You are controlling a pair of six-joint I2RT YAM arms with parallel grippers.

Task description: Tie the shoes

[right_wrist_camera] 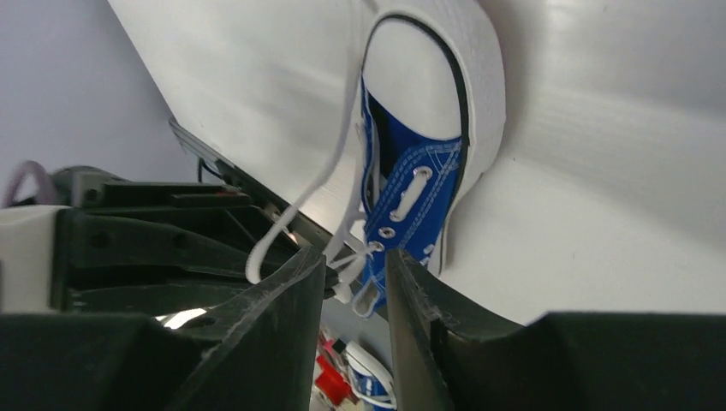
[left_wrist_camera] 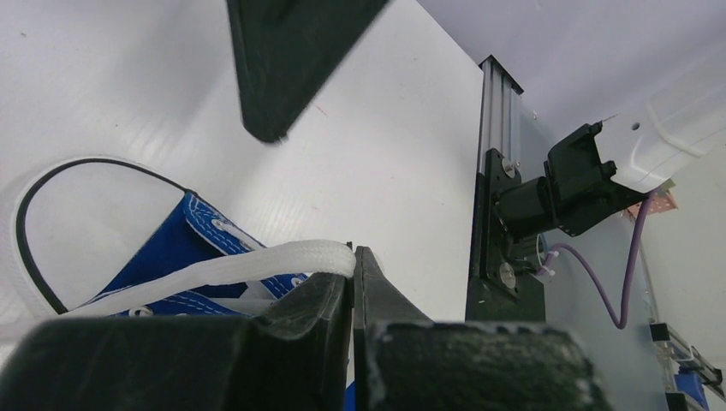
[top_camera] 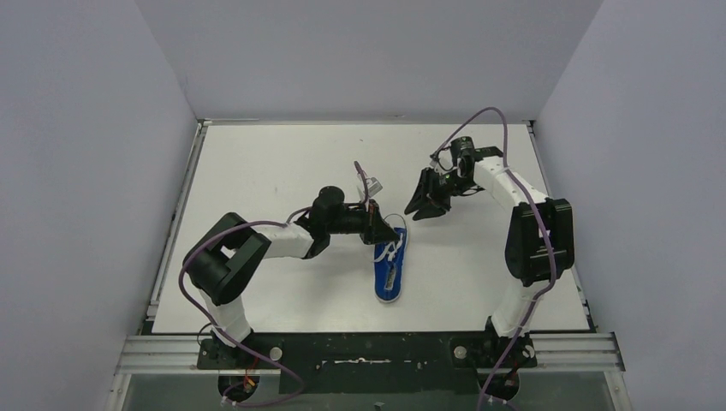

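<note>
Sneaker (top_camera: 389, 261) lies on the table (top_camera: 257, 171), left fingers (left_wrist_camera: 317, 308) pinching its white lace (left_wrist_camera: 257, 264), right fingers (right_wrist_camera: 282, 308) slightly spread nearby.

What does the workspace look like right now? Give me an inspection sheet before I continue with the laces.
Surface: white table, a few faint specks.
Job's things: blue sneaker sole down, one white lace drawn out sideways.
Clutter: nothing seen.
Grippers: left gripper shut on the white lace; right gripper open, beside the sneaker, not touching it.
Cables: purple cables loop along both arms.
Surroundings: plain walls on three sides, metal rail at the near edge.
</note>
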